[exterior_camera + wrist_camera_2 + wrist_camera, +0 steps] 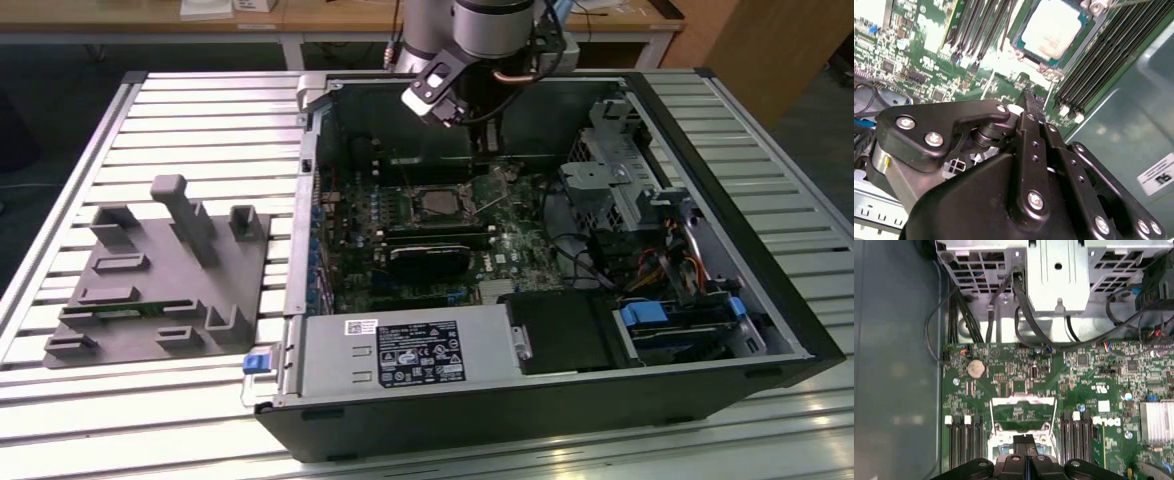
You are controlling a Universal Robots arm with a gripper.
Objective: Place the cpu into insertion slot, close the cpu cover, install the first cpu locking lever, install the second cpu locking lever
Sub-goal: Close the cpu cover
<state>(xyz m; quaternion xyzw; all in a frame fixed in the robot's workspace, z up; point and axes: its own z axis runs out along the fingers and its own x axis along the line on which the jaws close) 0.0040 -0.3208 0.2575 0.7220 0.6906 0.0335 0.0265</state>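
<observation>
The cpu (1051,29), a pale silvery square chip, lies flat in the insertion slot (408,206) on the green board. The cpu cover (1023,412), a thin metal frame with a square window, stands swung up off the slot, and the board shows through its window. My gripper (1026,444) hangs over the slot's edge, a little above the board and beside the chip. Its black fingers (1030,107) are pressed together with nothing between them. In the exterior view the gripper (483,140) sits low inside the open case, just behind the slot.
The case walls (747,230) enclose the board. A black card (427,262) lies in front of the slot and the power supply (400,355) is at the front. A metal drive cage (1056,275) with loose cables (1024,315) stands near. A grey fixture plate (160,270) sits at the exterior view's left.
</observation>
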